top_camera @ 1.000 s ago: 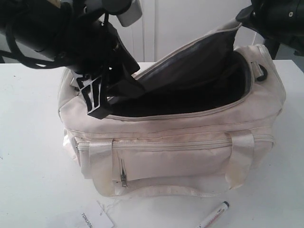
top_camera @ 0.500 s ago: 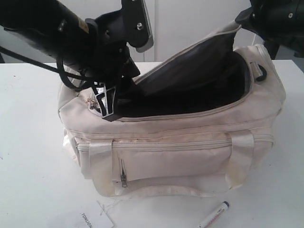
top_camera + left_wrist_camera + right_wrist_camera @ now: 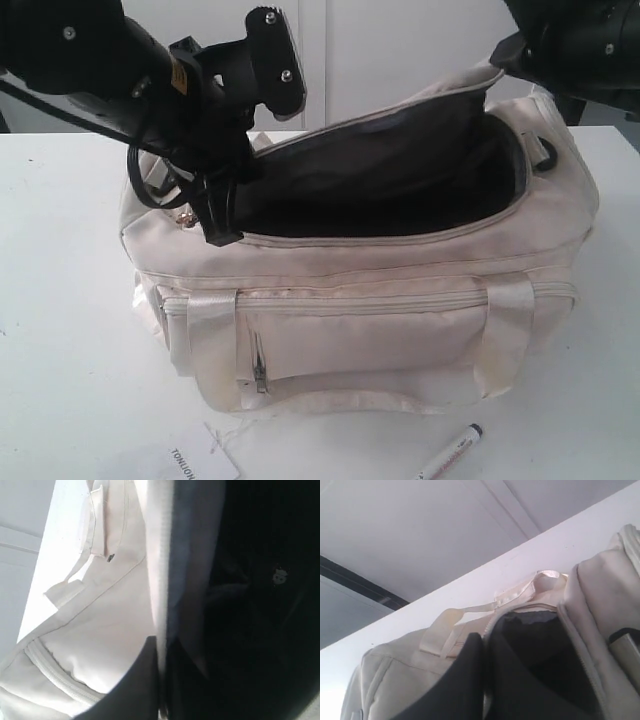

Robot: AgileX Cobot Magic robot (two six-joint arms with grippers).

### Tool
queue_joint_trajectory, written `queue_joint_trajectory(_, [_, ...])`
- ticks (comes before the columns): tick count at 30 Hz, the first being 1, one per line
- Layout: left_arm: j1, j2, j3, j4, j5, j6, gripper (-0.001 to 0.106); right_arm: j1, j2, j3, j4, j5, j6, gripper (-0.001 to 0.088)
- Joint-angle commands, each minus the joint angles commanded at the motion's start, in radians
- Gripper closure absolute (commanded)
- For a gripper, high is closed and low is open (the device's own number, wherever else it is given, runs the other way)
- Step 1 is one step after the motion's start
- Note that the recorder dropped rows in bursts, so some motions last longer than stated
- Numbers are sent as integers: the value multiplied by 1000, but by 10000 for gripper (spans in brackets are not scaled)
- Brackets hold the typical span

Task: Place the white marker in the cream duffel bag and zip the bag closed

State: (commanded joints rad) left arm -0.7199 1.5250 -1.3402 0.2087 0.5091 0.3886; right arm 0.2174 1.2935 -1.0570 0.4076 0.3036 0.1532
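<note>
white marker [image 3: 452,452] on table [image 3: 60,350]; duffel bag [image 3: 380,320] open

The room is bright, with soft, even light. In the exterior view the white table [image 3: 60,330] glows, most at 9 o'clock. The shadow under the cream duffel bag [image 3: 380,330] at 6 o'clock is faint. The inside of the bag is almost black. The picture is a bit grainy. In the left wrist view the cloth is blurry and washed out, and the bag's inside is too dark to see. The right wrist view is dimmer and greyish, and its nearest parts are fuzzy.
</note>
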Motion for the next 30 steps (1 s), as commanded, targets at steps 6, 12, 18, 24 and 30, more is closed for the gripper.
queue_joint_trajectory(6, [0, 0, 0, -22, 4, -80, 1053, 0, 0, 0, 0, 63, -72, 866])
queue_joint_trajectory(12, [0, 0, 0, -73, 13, -80, 1053, 0, 0, 0, 0, 82, -77, 683])
queue_joint_trajectory(18, [0, 0, 0, -77, 15, -80, 1053, 0, -4, 0, 0, 105, -108, 466])
queue_joint_trajectory(24, [0, 0, 0, -77, 15, -80, 1053, 2, -38, 0, 0, 141, -153, 352])
queue_joint_trajectory(30, [0, 0, 0, -78, 15, -78, 1053, 2, -96, 0, 0, 179, -257, 350])
